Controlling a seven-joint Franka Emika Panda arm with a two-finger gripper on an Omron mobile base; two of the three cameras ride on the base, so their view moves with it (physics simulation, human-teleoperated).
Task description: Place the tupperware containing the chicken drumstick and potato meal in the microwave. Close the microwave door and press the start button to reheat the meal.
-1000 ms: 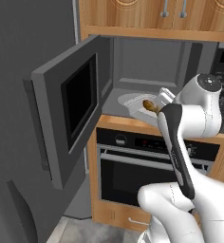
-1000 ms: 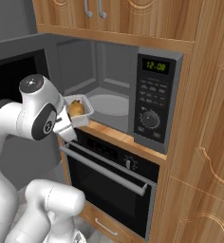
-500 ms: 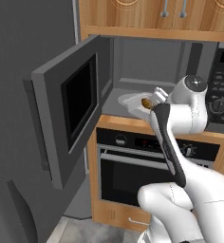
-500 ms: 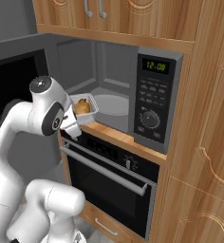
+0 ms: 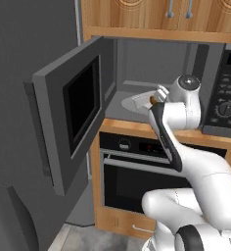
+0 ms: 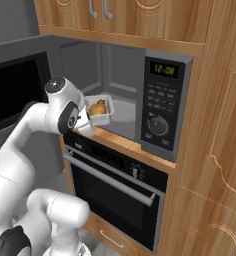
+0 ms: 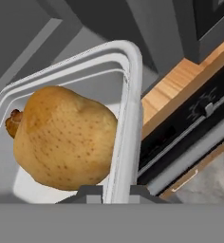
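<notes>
In the left base view the microwave (image 5: 156, 83) sits in the upper middle of the frame with its cavity exposed, and the microwave door (image 5: 71, 115) stands swung out to the left, black window facing right. The white arm rises from the lower right and bends up to the cavity mouth, where the tupperware (image 5: 143, 99) hangs at centre frame just over the front of the grey cavity floor. A dark-glass oven (image 5: 132, 179) lies below the wooden ledge.

In the right base view the arm comes up from the lower left, and the claw (image 6: 87, 119) sits left of centre, nipped onto the near rim of the tupperware (image 6: 101, 107). The container tilts toward the camera, golden-brown food showing inside, at the cavity's opening. The control panel (image 6: 160, 107) with its green display and round knob is right of centre.

In the hand view the claw (image 7: 116, 192) at bottom centre is narrow, its two dark tips pinching the tupperware's wall (image 7: 128, 118) between them. The potato (image 7: 64, 137) fills the left half, and a stub of the chicken drumstick (image 7: 12, 122) peeks out behind it at the left edge. The oven's handle (image 7: 190, 147) runs diagonally at lower right.
</notes>
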